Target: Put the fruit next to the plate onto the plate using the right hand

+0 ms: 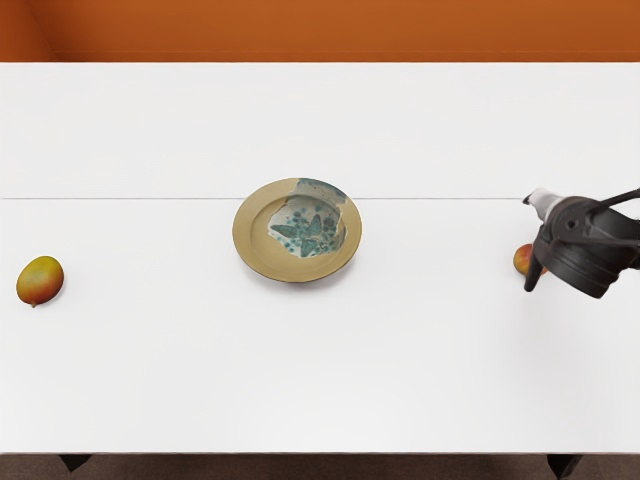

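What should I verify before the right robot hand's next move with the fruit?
1. The right robot hand is beside the right-side fruit, partly covering it: ok.
2. Grasp on that fruit: cannot tell, hidden by the hand.
3. The plate holds no fruit yet: ok.
4. The table between right-side fruit and plate is free of objects: ok.
5. The left-side fruit lies far from that path: ok.

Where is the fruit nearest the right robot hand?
Head view: the fruit lies far right on the table, well right of the plate, partly hidden behind the right robot hand.
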Controlling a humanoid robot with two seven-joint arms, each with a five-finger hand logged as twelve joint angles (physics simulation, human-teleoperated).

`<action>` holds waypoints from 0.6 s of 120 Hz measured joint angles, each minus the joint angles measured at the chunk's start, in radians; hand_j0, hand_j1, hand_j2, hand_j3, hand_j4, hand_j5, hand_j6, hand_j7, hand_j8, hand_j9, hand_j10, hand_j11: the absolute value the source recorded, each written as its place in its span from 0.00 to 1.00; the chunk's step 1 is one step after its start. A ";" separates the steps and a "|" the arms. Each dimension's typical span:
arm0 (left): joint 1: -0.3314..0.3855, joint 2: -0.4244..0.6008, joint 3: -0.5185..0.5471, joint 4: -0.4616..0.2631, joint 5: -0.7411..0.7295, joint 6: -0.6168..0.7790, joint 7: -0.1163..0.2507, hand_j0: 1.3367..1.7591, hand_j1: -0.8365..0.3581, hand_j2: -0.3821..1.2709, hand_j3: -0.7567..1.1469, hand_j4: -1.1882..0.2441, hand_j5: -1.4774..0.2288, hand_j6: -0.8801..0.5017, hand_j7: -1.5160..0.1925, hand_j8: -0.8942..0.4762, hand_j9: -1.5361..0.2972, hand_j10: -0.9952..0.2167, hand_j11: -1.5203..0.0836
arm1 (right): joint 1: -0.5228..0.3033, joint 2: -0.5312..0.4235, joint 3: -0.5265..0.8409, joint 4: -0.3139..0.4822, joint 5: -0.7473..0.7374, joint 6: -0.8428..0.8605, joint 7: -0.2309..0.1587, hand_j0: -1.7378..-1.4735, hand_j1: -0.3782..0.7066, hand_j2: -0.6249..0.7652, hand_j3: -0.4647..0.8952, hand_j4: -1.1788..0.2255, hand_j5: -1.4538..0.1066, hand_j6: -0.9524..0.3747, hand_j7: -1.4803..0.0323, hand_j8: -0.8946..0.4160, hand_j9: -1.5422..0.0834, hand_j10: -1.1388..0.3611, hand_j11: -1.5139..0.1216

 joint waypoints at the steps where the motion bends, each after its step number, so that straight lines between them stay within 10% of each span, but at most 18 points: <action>1: 0.000 0.000 0.000 0.000 0.000 0.000 0.000 0.76 0.99 0.23 0.40 0.83 0.87 0.64 0.89 0.65 0.84 0.82 0.95 | -0.002 0.002 0.000 0.000 0.000 0.000 0.000 0.30 0.16 0.43 0.34 0.75 0.83 0.63 0.88 0.59 0.85 0.68 0.83; 72: 0.000 0.000 0.000 0.000 0.000 0.000 0.000 0.76 0.99 0.23 0.40 0.83 0.87 0.64 0.89 0.65 0.84 0.82 0.95 | -0.093 0.060 -0.009 -0.102 -0.001 -0.005 0.000 0.30 0.32 0.41 0.34 0.65 0.71 0.51 0.75 0.48 0.73 0.58 0.71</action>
